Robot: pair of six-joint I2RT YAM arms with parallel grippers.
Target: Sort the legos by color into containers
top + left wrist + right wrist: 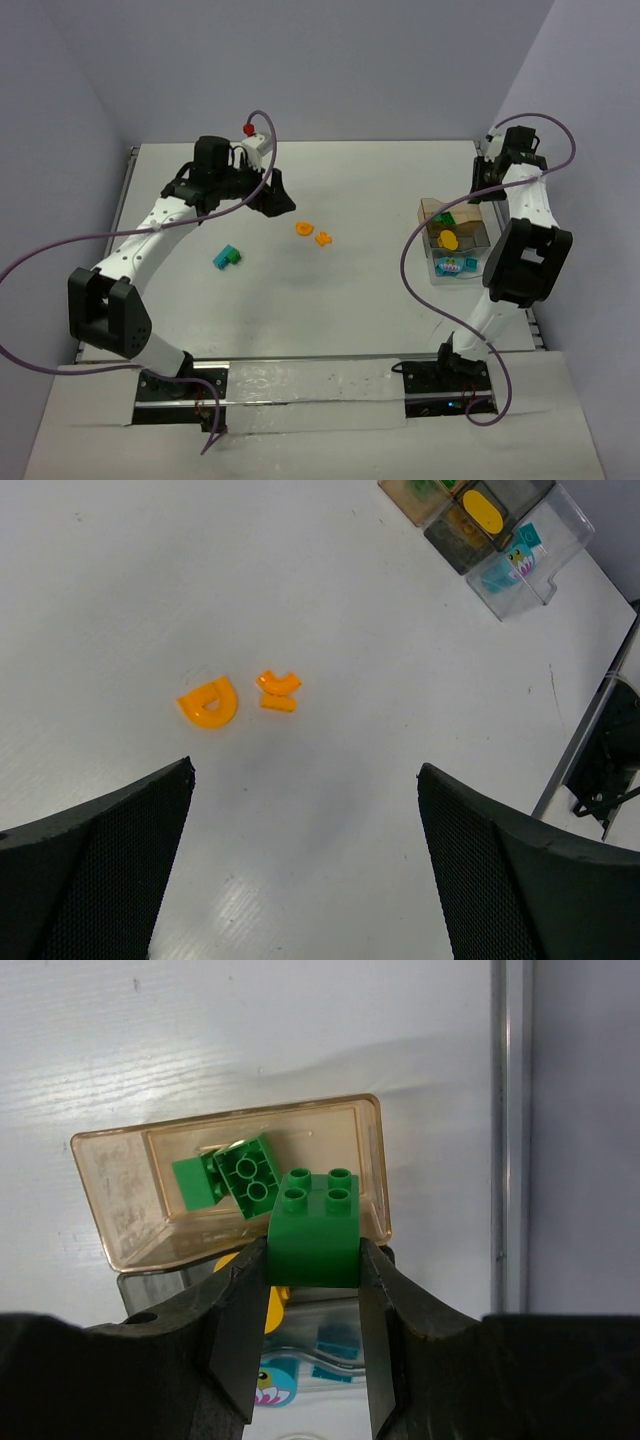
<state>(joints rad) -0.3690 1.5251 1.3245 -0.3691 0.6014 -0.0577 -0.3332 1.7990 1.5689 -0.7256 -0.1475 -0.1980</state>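
My right gripper (313, 1252) is shut on a green lego (315, 1225) and holds it over the near right corner of the tan container (120, 1215). Two more green legos (240, 1172) lie inside that container. The adjoining clear container (330, 1355) holds a yellow round piece (273, 1303) and a teal piece. My left gripper (305, 770) is open and empty above the table. Two orange legos (210, 704) (277, 690) lie just ahead of it. In the top view a teal lego (228, 257) lies left of the orange pair (312, 233).
The containers (452, 240) stand at the table's right side, close to the right arm (520, 250) and a metal rail (510, 1110) along the table edge. Purple cables loop from both arms over the table.
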